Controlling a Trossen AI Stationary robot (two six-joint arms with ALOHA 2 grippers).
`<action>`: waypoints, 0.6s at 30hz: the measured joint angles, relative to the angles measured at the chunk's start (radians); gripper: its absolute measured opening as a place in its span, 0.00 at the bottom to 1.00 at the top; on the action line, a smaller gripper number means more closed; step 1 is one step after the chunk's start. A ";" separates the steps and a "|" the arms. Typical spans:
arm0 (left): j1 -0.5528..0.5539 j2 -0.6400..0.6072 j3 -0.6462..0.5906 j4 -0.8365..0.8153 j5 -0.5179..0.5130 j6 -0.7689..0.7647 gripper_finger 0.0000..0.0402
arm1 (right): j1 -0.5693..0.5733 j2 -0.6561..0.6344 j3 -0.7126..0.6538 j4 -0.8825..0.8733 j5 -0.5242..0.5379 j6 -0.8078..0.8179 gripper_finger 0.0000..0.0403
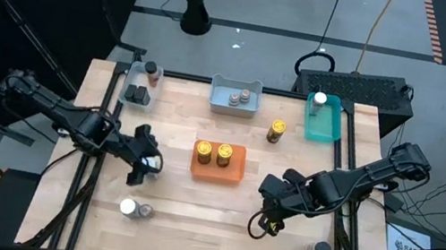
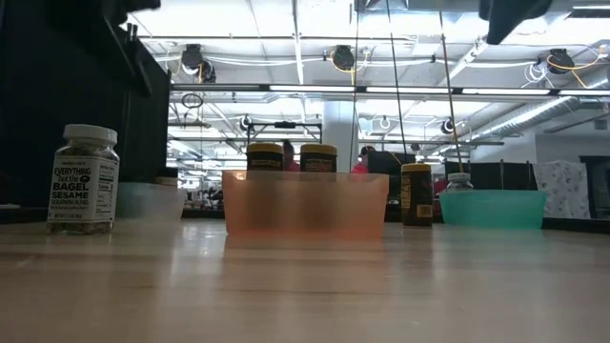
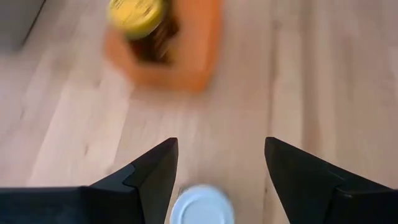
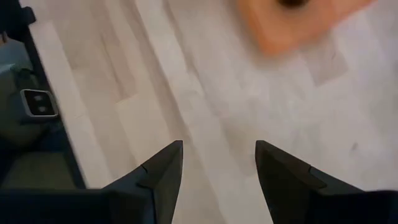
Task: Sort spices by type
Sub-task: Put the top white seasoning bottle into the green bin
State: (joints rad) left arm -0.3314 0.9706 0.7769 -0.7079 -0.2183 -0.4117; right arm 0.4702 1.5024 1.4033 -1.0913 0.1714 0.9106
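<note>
Two yellow-lidded spice jars (image 1: pixel 214 152) stand in the orange tray (image 1: pixel 217 171) at mid-table. A third (image 1: pixel 276 131) stands on the wood to the right of it. My left gripper (image 1: pixel 143 166) hangs open left of the orange tray. A white-lidded jar (image 3: pixel 202 205) shows below and between its fingers, untouched. My right gripper (image 1: pixel 271 217) is open above bare wood (image 4: pixel 217 124), right of the orange tray. Another white-lidded jar (image 1: pixel 129 207) stands upright near the front left, and a grey-lidded one (image 1: pixel 317 249) near the front right.
Along the far edge stand a clear tray (image 1: pixel 133 94) with dark-lidded jars, a blue-grey tray (image 1: pixel 233 109) with grey-lidded jars and a teal tray (image 1: pixel 324 131) with a white-lidded jar. Bare wood lies along the front middle (image 1: pixel 212 241).
</note>
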 joint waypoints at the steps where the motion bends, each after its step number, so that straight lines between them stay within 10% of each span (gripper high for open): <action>1: 0.000 0.000 0.000 -0.024 -0.007 -0.044 0.61 | 0.000 0.000 0.000 0.005 0.011 -0.019 0.45; 18: 0.002 0.031 0.000 -0.225 0.092 -0.097 0.82 | -0.087 0.000 0.000 0.029 0.064 -0.174 0.45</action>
State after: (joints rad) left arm -0.3290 1.0019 0.7773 -0.9328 -0.1262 -0.5088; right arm 0.3830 1.5024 1.4029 -1.0622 0.2359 0.7365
